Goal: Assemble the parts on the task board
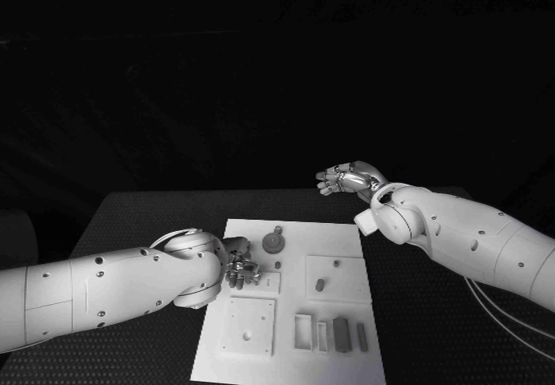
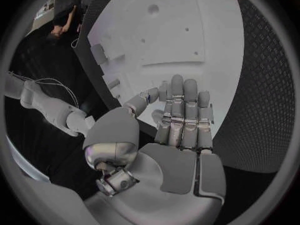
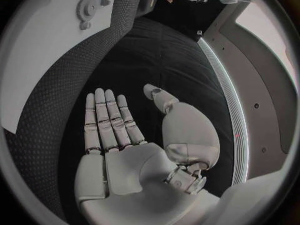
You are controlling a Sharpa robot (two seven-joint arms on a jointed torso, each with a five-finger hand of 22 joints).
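Parts (image 1: 340, 332): small pieces on task board (image 1: 347, 365), long ones lying fore-aft along board's near edge. Left hand (image 1: 237, 269): over board's left side, fingers mostly closed on a small part, nearer. Right hand (image 1: 347, 180): beyond far edge, empty, fingers apart.

White task board (image 1: 347, 241), black table (image 1: 151, 216)

- The left hand (image 1: 235, 269) covers part of the task board (image 1: 335, 241) at its left edge; anything beneath its fingers (image 1: 245, 271) is hidden.
- Small parts (image 1: 340, 333) near the board's front edge: hollow rectangular frames, a dark block and a thin bar.
- Board's front edge is cut off by the head view's bottom.
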